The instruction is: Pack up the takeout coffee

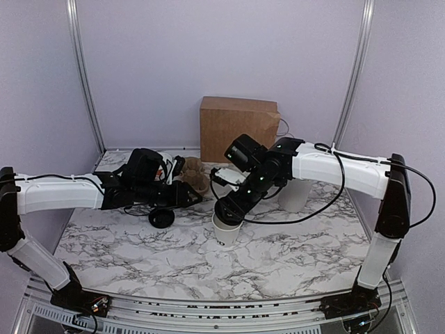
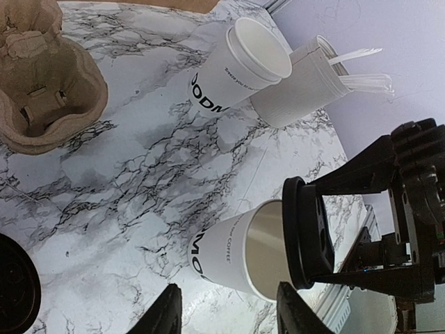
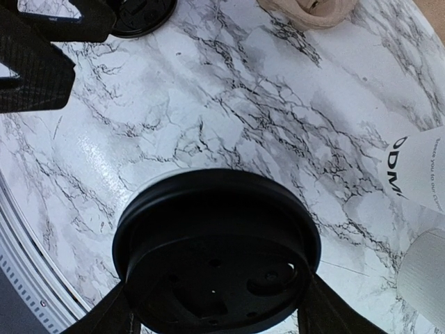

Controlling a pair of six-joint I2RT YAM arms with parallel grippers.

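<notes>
A lidless white paper cup with black lettering [image 1: 224, 233] stands on the marble table [image 1: 139, 257]. My right gripper [image 1: 233, 211] is shut on a round black lid [image 3: 215, 243] and holds it over the cup's mouth. In the left wrist view the lid [image 2: 306, 233] sits just off the rim of the cup [image 2: 233, 254], with a gap showing. No cup wears a seated lid. My left gripper [image 2: 226, 313] is open and empty, close beside this cup; it also shows in the top view [image 1: 191, 195].
A brown cardboard cup carrier [image 2: 42, 90] lies behind the left gripper. A second black lid [image 1: 161, 218] lies flat on the table. Another lidless cup [image 2: 240, 62] and a frosted tumbler with sticks [image 2: 306, 83] stand to the right. A brown box [image 1: 240, 129] stands at the back.
</notes>
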